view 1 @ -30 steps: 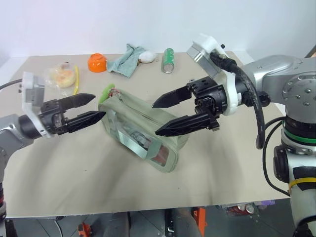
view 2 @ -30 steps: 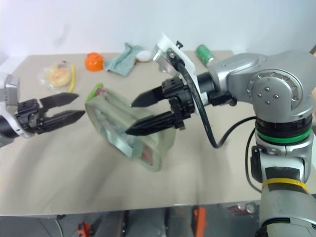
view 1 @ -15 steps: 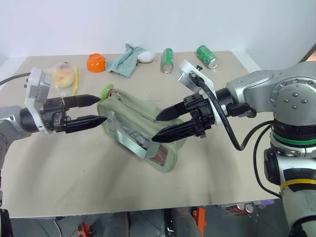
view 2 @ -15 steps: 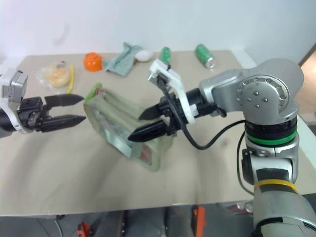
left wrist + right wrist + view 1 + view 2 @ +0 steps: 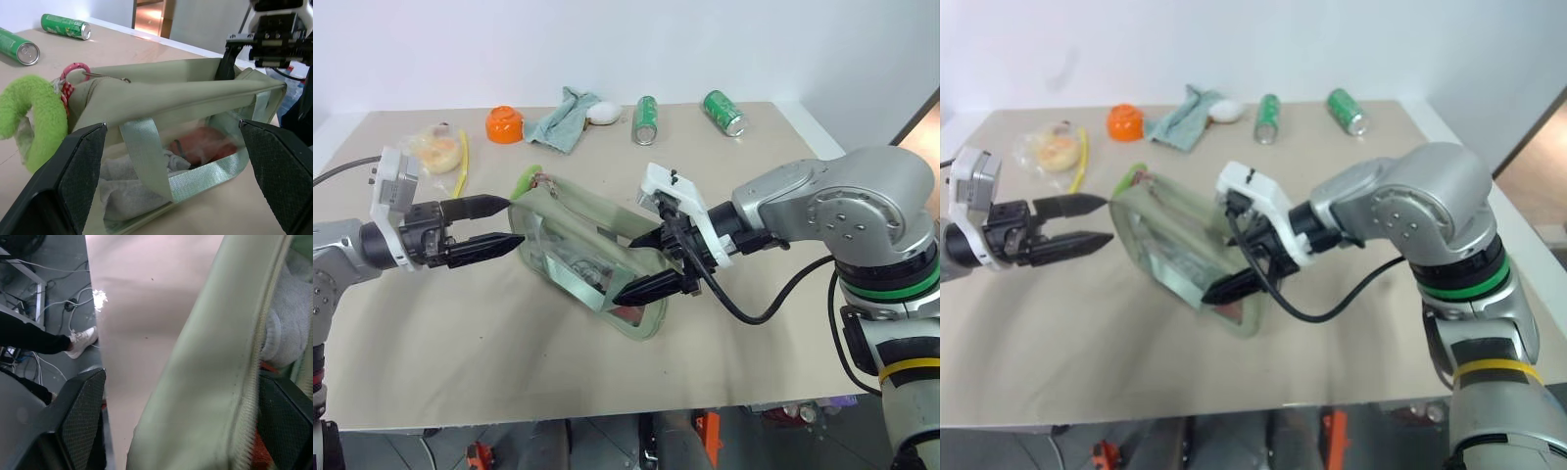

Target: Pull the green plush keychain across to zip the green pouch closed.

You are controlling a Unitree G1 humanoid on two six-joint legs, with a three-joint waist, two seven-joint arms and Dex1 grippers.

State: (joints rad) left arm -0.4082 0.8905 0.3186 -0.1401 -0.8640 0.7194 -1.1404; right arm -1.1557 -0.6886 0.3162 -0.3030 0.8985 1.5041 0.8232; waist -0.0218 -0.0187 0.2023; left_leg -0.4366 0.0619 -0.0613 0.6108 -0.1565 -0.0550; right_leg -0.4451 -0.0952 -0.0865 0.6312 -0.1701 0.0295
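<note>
hidden/unclear: zipper slider itself can't be made out; right gripper (image 5: 648,264) fingertips are partly lost against the green pouch (image 5: 578,250), so can't tell if they touch the fabric. in the right wrist view the pouch edge (image 5: 215,367) fills most of the frame betw the two black fingers, zipper teeth running along it, grey stuff and a red bit behind it cut off at the frame edge. a person's dark sleeve and white shoe (image 5: 80,340) show on the floor past the table edge.

materials/shapes: pouch is pale sage fabric, boxy, w/ clear plastic side panel, shiny webbing straps (image 5: 146,156); grey cloth and smth red seen thru the plastic. green plush keychain (image 5: 525,180) is a fuzzy lime piece bent like an open hook, pink loop and thin metal clasp (image 5: 76,71) joining it to the pouch's end. table (image 5: 460,333) is plain beige, matte.

position: pouch lies at table centre, angled, long axis running 10 to 4 o'clock; keychain at its 10 o'clock end. left gripper (image 5: 494,223) comes in from 9 o'clock, fingers spread wide, tips just beside the pouch's keychain end, keychain just past its upper finger at 1 o'clock; no contact seen. right gripper comes in from 3 o'clock, fingers also spread wide, straddling the pouch's 4 o'clock end, holding nothing clearly.

far side, well apart: orange bowl (image 5: 506,123), grey-green rag (image 5: 563,117), white egg-like obj (image 5: 603,113), two green cans (image 5: 647,119) (image 5: 723,112), bag w/ a bun (image 5: 433,149), yellow strip (image 5: 464,157).
</note>
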